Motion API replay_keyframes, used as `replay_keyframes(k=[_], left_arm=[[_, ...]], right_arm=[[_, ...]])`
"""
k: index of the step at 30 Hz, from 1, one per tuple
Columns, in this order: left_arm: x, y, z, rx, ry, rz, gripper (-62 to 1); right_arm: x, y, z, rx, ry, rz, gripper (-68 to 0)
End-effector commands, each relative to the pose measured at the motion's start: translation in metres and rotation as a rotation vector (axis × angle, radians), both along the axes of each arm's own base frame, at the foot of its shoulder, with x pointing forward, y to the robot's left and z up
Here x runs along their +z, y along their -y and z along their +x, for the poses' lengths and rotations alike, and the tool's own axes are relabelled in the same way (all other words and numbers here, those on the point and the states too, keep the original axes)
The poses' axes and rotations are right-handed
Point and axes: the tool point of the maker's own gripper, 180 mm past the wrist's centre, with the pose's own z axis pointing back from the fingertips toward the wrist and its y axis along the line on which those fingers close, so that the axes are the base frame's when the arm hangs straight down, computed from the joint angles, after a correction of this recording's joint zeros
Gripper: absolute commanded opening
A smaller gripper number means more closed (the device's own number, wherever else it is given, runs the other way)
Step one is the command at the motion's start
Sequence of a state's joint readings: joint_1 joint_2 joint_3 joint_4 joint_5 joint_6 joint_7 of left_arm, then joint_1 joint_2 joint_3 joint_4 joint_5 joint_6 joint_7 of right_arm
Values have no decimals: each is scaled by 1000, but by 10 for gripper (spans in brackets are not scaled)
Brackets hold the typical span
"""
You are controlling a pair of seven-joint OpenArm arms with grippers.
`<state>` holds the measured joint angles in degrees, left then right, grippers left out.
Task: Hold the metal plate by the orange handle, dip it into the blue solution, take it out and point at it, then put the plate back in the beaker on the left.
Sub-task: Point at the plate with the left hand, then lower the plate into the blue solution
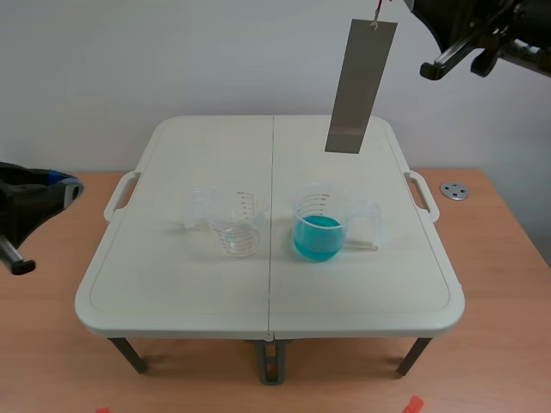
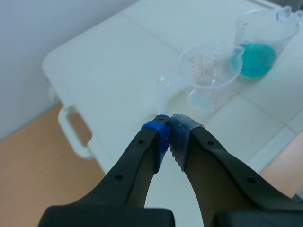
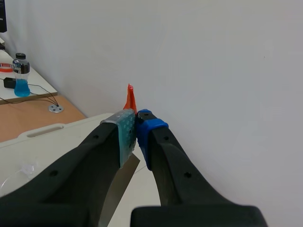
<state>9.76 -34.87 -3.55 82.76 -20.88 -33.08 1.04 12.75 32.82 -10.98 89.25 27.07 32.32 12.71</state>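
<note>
Your right gripper point(image 3: 136, 124) pinches the orange handle point(image 3: 130, 99), and the metal plate point(image 1: 361, 86) hangs upright from it, raised well above both beakers. Below it on the white folding table point(image 1: 172, 284), the beaker of blue solution point(image 1: 321, 225) stands just right of the centre seam. The empty beaker point(image 1: 234, 222) stands near it on the left, and their handles point outward. Open air lies between the plate's lower edge and the rims. Your left gripper point(image 2: 169, 130), pads pressed together on nothing, sits low off the table's left edge, over the wooden desk point(image 1: 52, 344). A small metal disc point(image 1: 454, 190) lies on the desk beside the table's right handle, with a bottle of blue liquid point(image 3: 21, 75) beyond.
</note>
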Motion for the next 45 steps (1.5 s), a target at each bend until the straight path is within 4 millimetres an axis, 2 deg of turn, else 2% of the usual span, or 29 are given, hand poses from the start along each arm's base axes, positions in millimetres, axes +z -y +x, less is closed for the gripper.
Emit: replay_keyframes(k=[1,6,10,20,24,28,37,45], left_arm=[[1,12,7,-10,12,-27,-593],[0,58,25,-81,37,-53,-593],[-10,93,32,-137,20,-52,-593],[-26,157,42,-228,9,-43,-593],[-24,170,52,-222,17,-60,-592],[-19,174,65,-185,40,-64,-592],[-14,185,78,-175,75,-41,-592],[-12,198,74,-212,95,-21,-592]], right_arm=[[11,-1,0,10,29,17,-662],[8,-6,-1,23,19,21,-662],[6,-10,-1,28,10,22,-662],[3,-12,-1,34,3,20,-662],[3,-12,-1,33,3,18,-662],[2,-12,-1,31,-2,14,-662],[-5,-17,2,23,-33,10,-662],[-5,-17,2,22,-36,9,-662]])
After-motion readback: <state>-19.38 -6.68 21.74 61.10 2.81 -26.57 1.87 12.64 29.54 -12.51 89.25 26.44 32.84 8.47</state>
